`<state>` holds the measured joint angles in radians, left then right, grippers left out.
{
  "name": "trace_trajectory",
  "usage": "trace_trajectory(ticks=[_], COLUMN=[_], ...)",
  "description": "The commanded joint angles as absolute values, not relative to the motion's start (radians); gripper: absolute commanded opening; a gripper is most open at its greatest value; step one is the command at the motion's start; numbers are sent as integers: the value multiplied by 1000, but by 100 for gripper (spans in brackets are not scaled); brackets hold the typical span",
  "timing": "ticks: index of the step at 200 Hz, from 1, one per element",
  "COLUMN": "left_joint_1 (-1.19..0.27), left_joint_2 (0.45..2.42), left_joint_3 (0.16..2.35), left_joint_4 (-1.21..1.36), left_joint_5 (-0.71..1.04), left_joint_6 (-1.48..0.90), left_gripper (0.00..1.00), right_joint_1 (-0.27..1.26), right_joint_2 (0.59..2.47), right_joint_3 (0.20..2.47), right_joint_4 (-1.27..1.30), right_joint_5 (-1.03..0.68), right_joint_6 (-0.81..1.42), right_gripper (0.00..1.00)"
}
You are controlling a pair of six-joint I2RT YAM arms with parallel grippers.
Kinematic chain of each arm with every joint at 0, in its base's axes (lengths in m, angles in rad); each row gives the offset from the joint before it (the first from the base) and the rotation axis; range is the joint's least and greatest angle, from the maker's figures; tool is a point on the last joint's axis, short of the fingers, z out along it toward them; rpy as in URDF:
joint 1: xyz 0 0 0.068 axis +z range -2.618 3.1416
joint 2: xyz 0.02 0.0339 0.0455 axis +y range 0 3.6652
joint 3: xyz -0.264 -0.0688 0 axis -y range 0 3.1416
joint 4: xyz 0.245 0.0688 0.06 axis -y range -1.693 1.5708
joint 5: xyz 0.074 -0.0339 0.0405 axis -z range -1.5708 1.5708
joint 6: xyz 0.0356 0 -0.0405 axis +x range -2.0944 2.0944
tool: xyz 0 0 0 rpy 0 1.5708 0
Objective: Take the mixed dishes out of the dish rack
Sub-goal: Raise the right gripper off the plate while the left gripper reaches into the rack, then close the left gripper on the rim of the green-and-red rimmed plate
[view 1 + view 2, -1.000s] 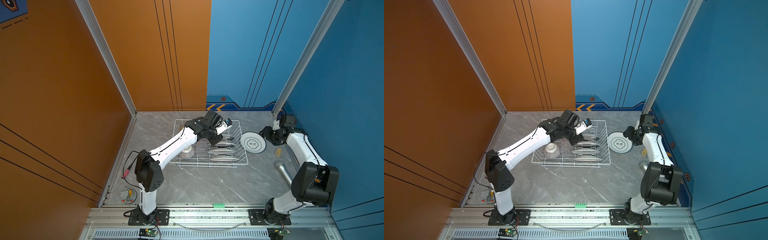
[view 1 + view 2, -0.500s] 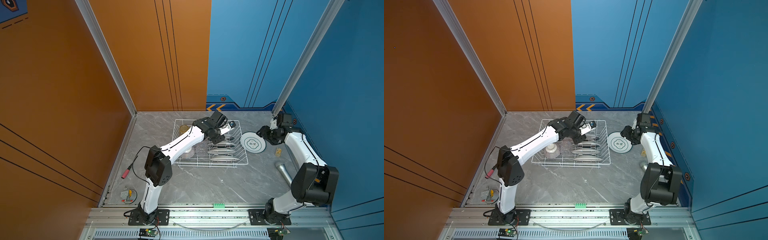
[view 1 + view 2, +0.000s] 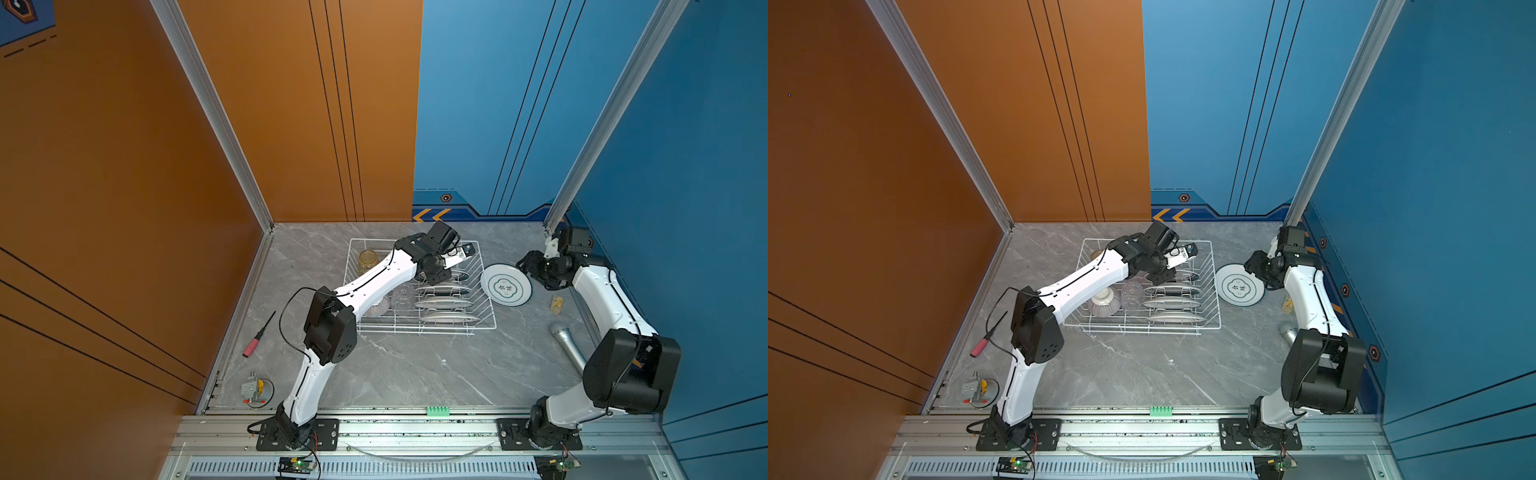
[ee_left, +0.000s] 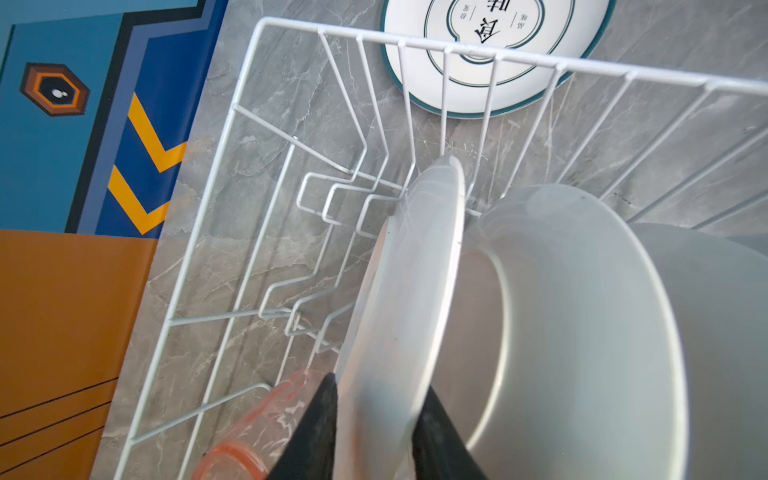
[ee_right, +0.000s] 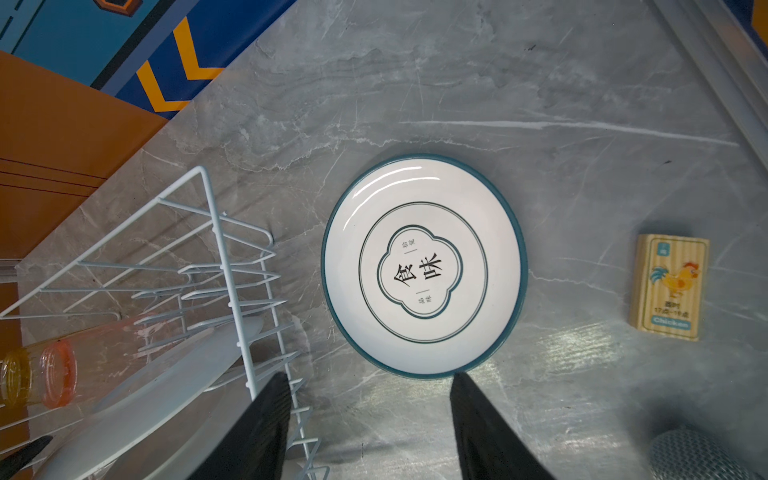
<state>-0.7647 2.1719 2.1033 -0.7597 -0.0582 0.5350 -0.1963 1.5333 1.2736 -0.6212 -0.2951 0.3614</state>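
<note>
Plate [image 4: 407, 270], upright in the dish rack [image 3: 415, 328], is sitting inside my left tool [image 4: 380, 382]; I'm closing on its rim: probably stiff, slick, breakable. Right tool [image 5: 368, 374] is hanging released, empty.

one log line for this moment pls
left pincer: astride rim of racked plate, grip unclear | right pincer: open, empty, by table plate | dish rack: four plates inside

Robot lab test cell; orange, blue panel walls [image 3: 124, 166]; left arm [image 3: 374, 277], right arm [image 3: 602, 299] bolted to aluminium rail [image 3: 415, 430] (marble-look tabletop [image 3: 415, 374]).
</note>
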Motion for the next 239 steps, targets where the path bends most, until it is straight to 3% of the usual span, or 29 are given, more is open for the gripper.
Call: trace_trajectory(ticks=[1,52,117,239], left_joint_1=[-757,-752,-752,-744], left_joint_2=[2204,2224,2247,2190], left_joint_3=[2150,2176,2201,2178], left_joint_4=[-779,-778,-778,-734], left_joint_5=[-106,-118,-133,-186], left_joint_6=[567,584,604,593], left_gripper=[26,11,0,0], right_joint_1=[-206,-221,-227,-224], right_joint_2=[1502,1493,1488,1479], right_joint_3=[1281,1274,1268,1255], right_joint_4=[-644,-640,-635,-627], right_joint_5=[-321,-334,-340,-345], right_joint_6=[336,336,338,344], right_gripper=[60,60,60,60])
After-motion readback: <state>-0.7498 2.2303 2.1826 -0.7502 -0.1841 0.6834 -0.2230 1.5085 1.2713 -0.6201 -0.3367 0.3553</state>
